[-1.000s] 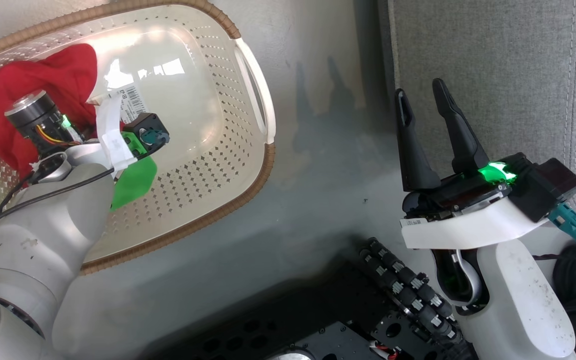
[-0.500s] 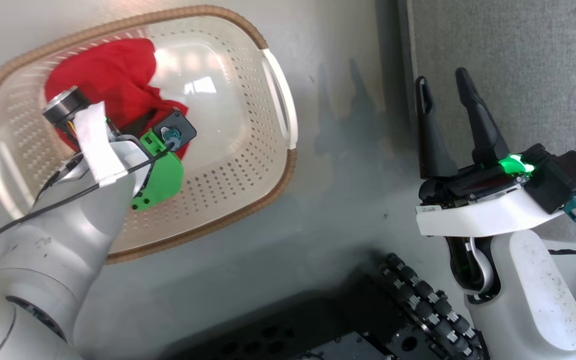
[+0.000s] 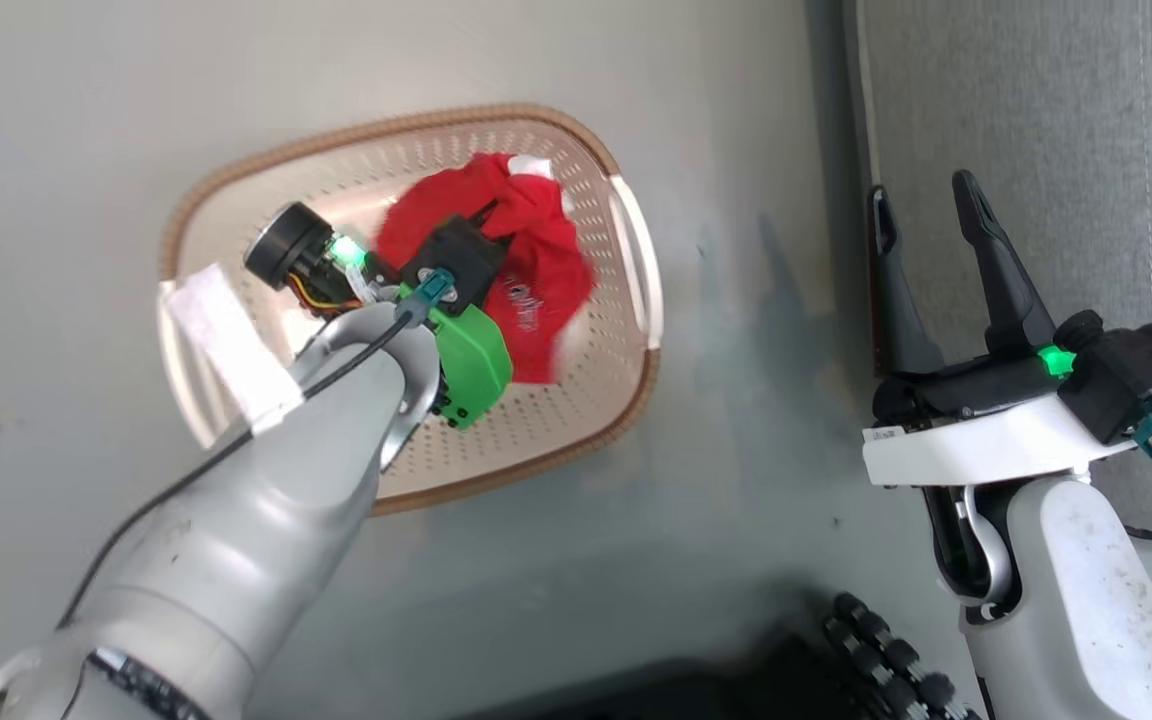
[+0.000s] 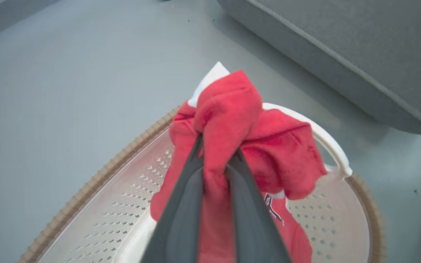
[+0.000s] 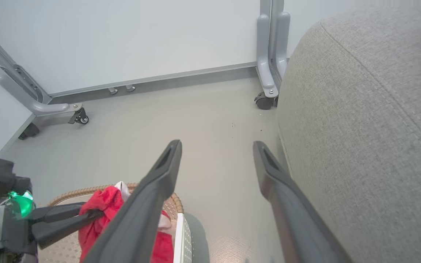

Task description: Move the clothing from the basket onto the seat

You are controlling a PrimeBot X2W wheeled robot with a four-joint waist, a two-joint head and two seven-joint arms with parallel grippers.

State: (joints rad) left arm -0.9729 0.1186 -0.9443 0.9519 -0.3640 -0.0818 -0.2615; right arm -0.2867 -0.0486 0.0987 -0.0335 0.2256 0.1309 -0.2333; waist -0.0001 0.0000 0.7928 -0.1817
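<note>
Red clothing [image 4: 228, 109] bunches in the pinching left tool [image 4: 217, 149] over the basket [image 4: 97, 175]; right tool [image 5: 216, 143] gapes.

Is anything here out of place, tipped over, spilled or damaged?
Nothing stands out. The basket sits upright on the floor, the left gripper is shut on the bunched red clothing over it, and the right gripper hangs open beside the grey seat.

The red garment [image 4: 232, 120] is wrapping over the left tool [image 4: 219, 153], hiding its fingertips. Its logo [image 3: 524, 300] is showing too blurred to read. The left forearm [image 3: 316, 440] is covering part of the basket [image 3: 586, 400], and the seat [image 3: 1056, 120] is running off the picture's edge.
</note>
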